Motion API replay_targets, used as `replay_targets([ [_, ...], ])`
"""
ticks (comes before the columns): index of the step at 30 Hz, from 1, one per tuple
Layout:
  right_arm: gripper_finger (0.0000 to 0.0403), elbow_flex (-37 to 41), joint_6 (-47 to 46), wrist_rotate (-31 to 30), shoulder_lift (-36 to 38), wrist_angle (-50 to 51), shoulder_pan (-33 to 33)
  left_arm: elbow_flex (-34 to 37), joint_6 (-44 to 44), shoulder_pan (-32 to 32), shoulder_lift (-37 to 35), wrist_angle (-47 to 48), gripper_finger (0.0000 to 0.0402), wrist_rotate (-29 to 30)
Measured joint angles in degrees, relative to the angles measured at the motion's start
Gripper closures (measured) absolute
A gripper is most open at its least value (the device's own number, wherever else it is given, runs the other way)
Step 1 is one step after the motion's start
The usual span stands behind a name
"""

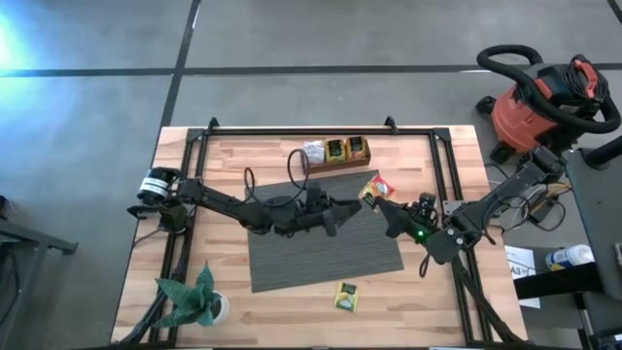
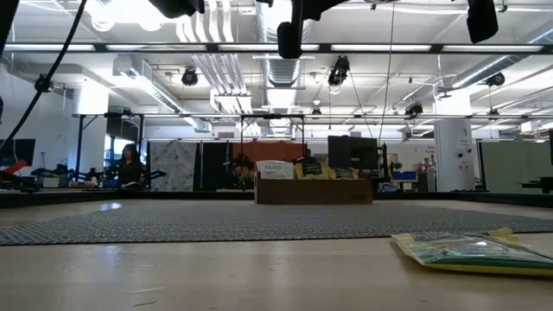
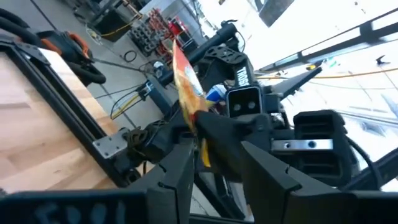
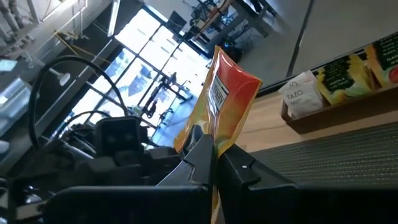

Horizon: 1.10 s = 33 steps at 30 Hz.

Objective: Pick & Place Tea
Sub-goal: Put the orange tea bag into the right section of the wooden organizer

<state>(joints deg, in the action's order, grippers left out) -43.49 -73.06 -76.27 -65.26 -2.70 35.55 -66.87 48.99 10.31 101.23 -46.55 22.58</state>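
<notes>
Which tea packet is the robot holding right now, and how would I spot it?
Start at the grey mat on the wooden table and go to its far right corner. There the right gripper pinches an orange-red tea packet in the air. The other packets sit in the box or lie on the table.

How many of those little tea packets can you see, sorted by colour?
White paper tea packet in the cardboard tray: 1
Yellow-green tea packet in the cardboard tray: 1
Orange tea packet in the cardboard tray: 1
Orange-red foil tea packet held up by the right pincer: 1
Yellow-green tea packet lying flat on the wooden table: 1
Total: 5
</notes>
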Motion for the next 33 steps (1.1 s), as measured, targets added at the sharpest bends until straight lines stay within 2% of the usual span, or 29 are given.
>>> replay_targets([
  [10,0.0394,0.0,4.1,1.5,-2.1,-6.1,-1.7,-0.6,-1.3,-1.5,0.0,4.7,0.0278,-0.4],
  [19,0.0394,0.0,9.9,-1.1,-1.5,-10.0,-2.4,-0.5,-2.3,-0.9,0.0,4.9,0.0278,-0.2],
  [33,0.0394,0.0,10.5,3.5,-2.9,-13.3,-4.6,-3.2,-4.0,-2.6,2.2,3.6,0.0278,-0.7],
])
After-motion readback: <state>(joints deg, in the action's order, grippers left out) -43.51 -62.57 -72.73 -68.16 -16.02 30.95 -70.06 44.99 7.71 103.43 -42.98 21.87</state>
